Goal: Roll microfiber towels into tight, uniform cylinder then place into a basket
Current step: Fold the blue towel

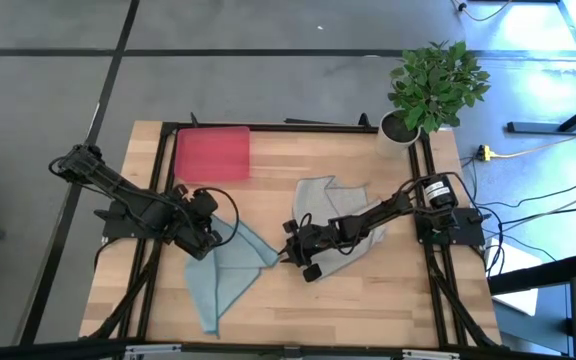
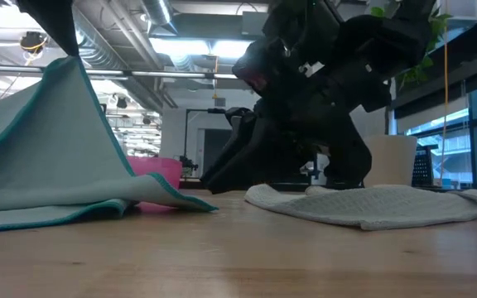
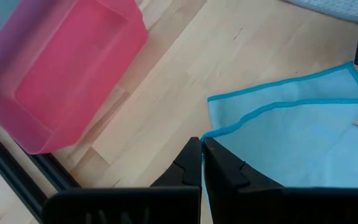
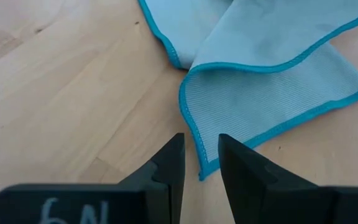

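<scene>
Teal towel hangs pinched in the left gripper; right gripper, jaws parted, should clamp the near hem squarely.

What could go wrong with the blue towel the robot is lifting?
The left gripper pinches only an edge of the blue towel, lifted like a tent, so it might slip free. The right gripper, fingers apart, sits near another corner without holding it, so a pull could drag the cloth crooked. The grey towel lies crumpled under the right arm and could get snagged.
</scene>
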Robot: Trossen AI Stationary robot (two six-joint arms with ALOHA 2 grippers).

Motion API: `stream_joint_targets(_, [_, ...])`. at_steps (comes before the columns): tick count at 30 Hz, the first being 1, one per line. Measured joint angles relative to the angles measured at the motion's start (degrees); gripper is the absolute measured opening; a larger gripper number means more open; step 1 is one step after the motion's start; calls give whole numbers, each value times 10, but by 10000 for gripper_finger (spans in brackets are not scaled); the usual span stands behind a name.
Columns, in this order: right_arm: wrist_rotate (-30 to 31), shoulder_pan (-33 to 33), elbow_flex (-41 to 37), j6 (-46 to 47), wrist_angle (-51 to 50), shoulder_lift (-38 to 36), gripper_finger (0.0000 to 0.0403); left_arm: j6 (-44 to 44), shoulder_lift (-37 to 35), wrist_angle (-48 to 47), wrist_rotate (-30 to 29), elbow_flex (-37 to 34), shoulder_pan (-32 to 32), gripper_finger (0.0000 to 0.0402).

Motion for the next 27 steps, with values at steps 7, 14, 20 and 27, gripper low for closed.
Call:
stream_joint_targets(7, [0,-1,0,-4,12,20,99,0,0,0,0,0,0,0])
stream_joint_targets(14, [34,-2,0,-11,21,29,99,0,0,1,0,0,0,0])
stream_joint_targets(20, [42,-9,1,-4,13,29,97,0,0,0,0,0,0,0])
stream_joint_targets(27, [39,-11,1,1,6,29,24,0,0,0,0,0,0,0])
